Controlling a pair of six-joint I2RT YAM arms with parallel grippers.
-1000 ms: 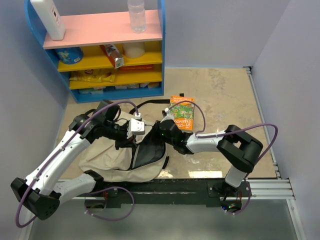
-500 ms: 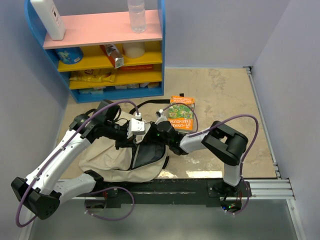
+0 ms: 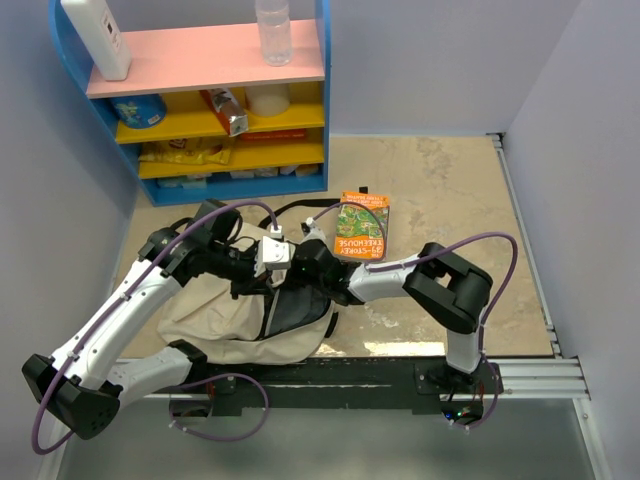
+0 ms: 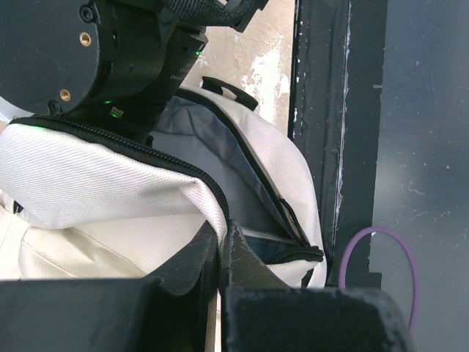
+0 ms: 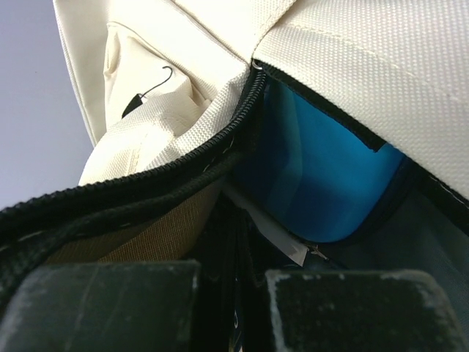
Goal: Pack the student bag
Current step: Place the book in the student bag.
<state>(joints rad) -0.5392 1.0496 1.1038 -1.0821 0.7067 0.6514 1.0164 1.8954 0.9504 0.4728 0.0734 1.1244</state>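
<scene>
Top external | student bag (image 3: 235,315) lies on the tabletop (image 3: 450,190) by the arm bases, mouth open | left wrist: left claw (image 4: 222,249) clamped on the bag's cream zipper edge | right wrist: right claw (image 5: 231,293) inside the mouth beside a blue item (image 5: 315,176), apart or together cannot be told | orange-green book (image 3: 362,228) just beyond the bag

**A:** What sort of place is shown?

**B:** A robot lab, made up like a playroom. Two robot arms (image 3: 110,320) are bolted to a black rail (image 3: 350,378) at the near edge of the table (image 3: 450,190), and purple cables (image 3: 487,236) are looped from them. Plain walls (image 3: 430,60) are set around it. A bright shelf (image 3: 190,55) with snacks (image 3: 180,153) is stood at the far left corner.
</scene>
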